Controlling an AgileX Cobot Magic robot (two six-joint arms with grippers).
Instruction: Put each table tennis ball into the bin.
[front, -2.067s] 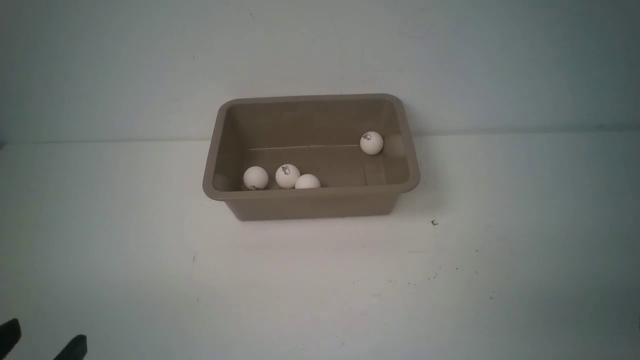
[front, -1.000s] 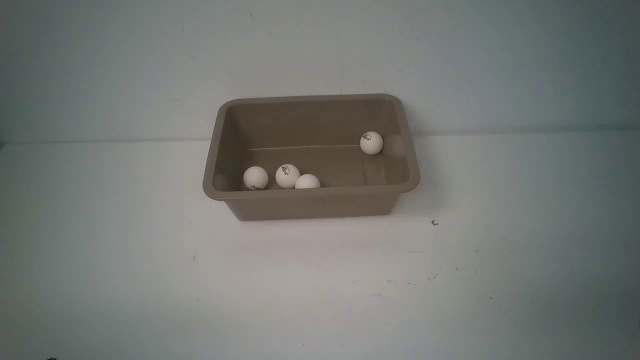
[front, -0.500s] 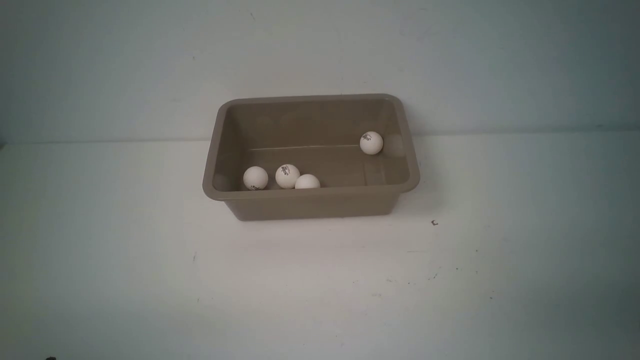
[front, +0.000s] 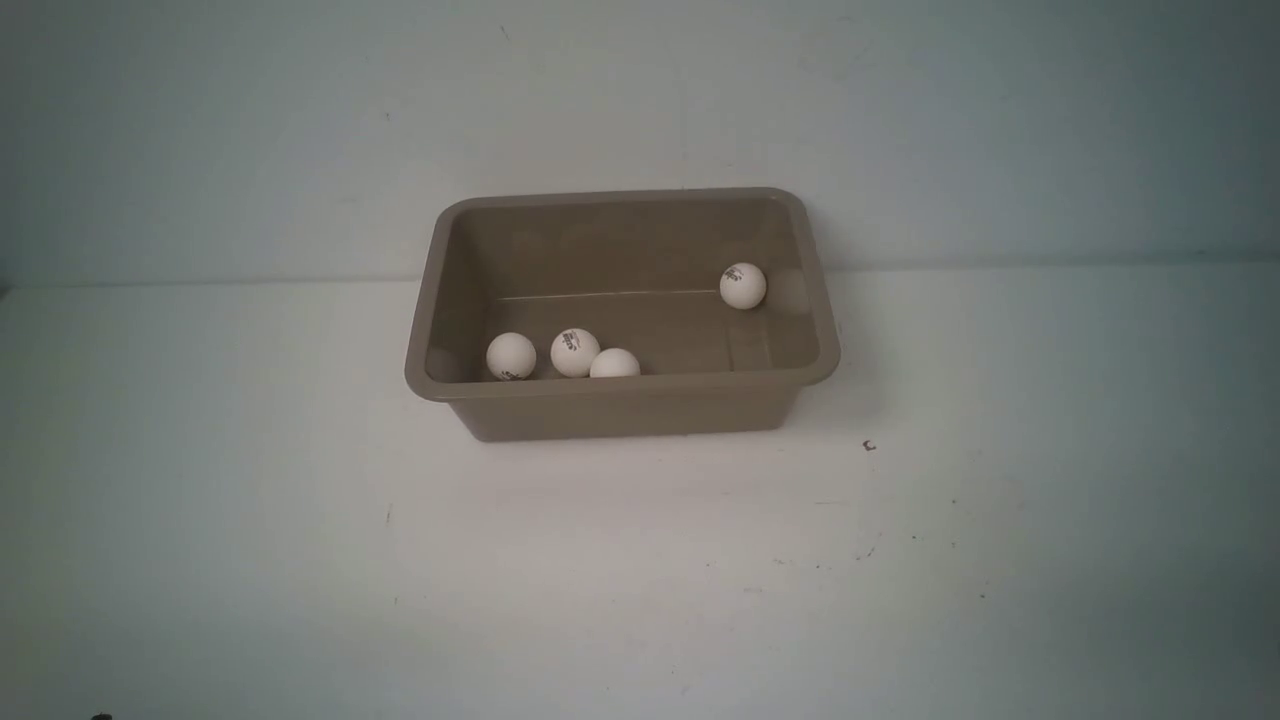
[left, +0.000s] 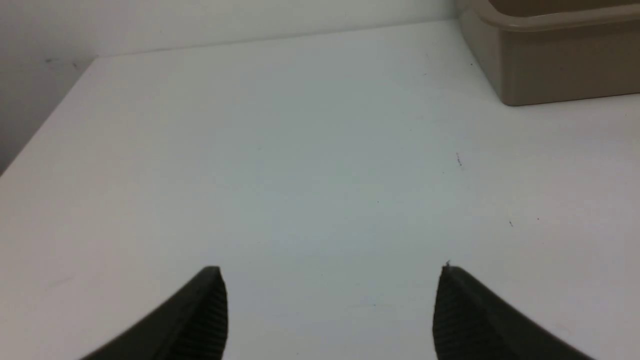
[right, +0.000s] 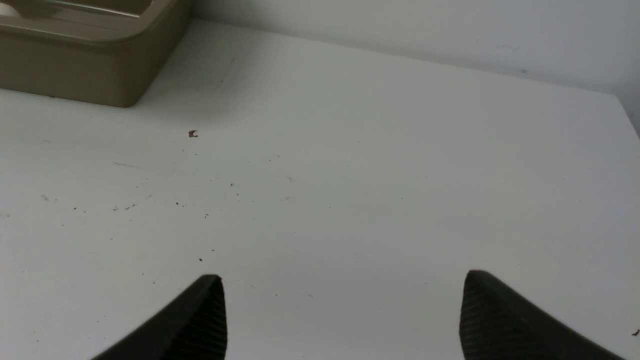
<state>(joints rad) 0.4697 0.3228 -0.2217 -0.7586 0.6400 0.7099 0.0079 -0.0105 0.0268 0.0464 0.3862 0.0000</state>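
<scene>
Left gripper (left: 330, 272) has its jaws spread wide, nothing between them; right gripper (right: 342, 280) same deal, wide apart and holding nothing; both hang well above the table.

White table (front: 640, 600) with dark specks (front: 868, 446).

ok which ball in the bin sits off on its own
The table tennis ball near the bin's far right corner; the other three cluster along its near wall toward the left.
</scene>
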